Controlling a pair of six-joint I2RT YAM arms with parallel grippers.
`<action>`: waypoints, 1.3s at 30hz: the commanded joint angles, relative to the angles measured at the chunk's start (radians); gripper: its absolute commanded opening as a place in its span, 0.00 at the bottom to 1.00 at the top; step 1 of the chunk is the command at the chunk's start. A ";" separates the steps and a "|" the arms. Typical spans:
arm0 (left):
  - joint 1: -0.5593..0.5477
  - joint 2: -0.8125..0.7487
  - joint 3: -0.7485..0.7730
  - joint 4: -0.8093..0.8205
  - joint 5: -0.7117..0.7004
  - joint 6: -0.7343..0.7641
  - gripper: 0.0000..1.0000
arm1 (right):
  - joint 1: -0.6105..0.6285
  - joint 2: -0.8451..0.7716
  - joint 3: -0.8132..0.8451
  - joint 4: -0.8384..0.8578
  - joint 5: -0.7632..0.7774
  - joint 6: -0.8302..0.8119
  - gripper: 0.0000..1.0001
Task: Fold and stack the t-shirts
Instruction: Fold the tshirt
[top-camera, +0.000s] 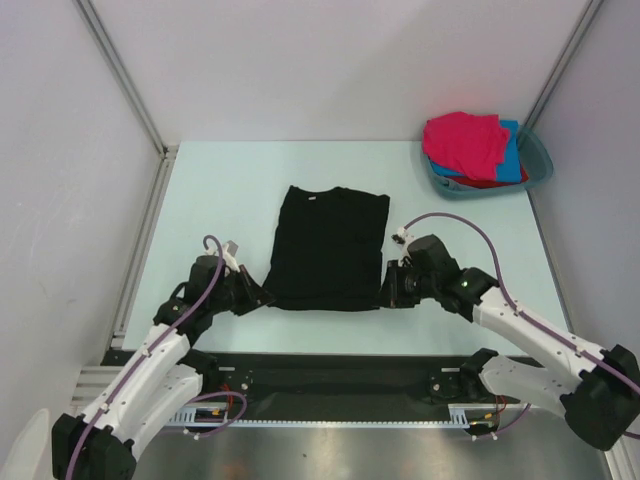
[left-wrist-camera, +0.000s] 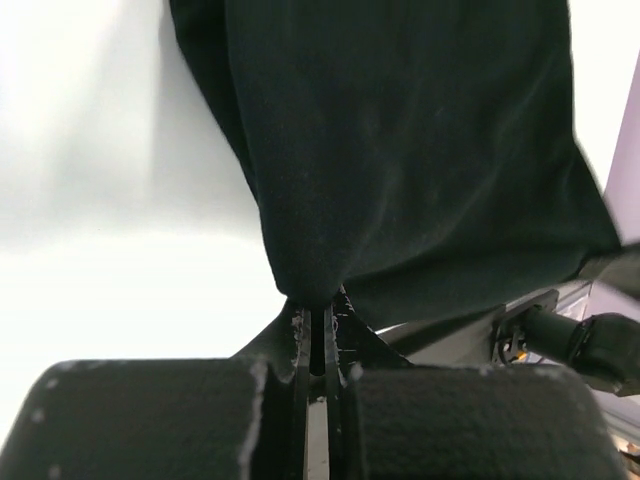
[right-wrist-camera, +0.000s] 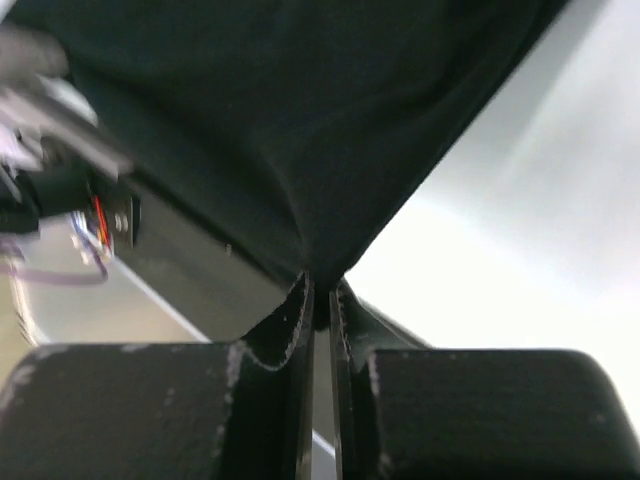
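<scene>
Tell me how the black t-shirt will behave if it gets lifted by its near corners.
Probably floppy: the black t-shirt bunches into soft folds where the left hand and right hand pinch it. It will likely sag between them and drape. Seemingly light, thin cloth, unlikely to slip from shut hands.

A robotics lab work cell is being shown. The pale tabletop (top-camera: 215, 195) is being walled in at its left, far and right sides by plain white panels (top-camera: 330, 60) set in aluminium posts (top-camera: 118, 68). At the tabletop's near edge, two white-and-black robot arms (top-camera: 160, 350) with purple cables (top-camera: 452, 214) are being carried on a black mounting rail (top-camera: 340, 372).
</scene>
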 joint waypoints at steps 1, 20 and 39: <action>-0.004 -0.023 0.086 -0.070 -0.041 0.012 0.01 | 0.124 -0.065 0.006 -0.054 0.141 0.071 0.00; -0.005 0.210 0.296 -0.010 -0.083 0.121 0.02 | 0.182 0.076 0.267 -0.112 0.549 -0.103 0.00; 0.017 0.741 0.751 0.114 -0.129 0.268 0.06 | -0.073 0.306 0.383 0.112 0.458 -0.274 0.00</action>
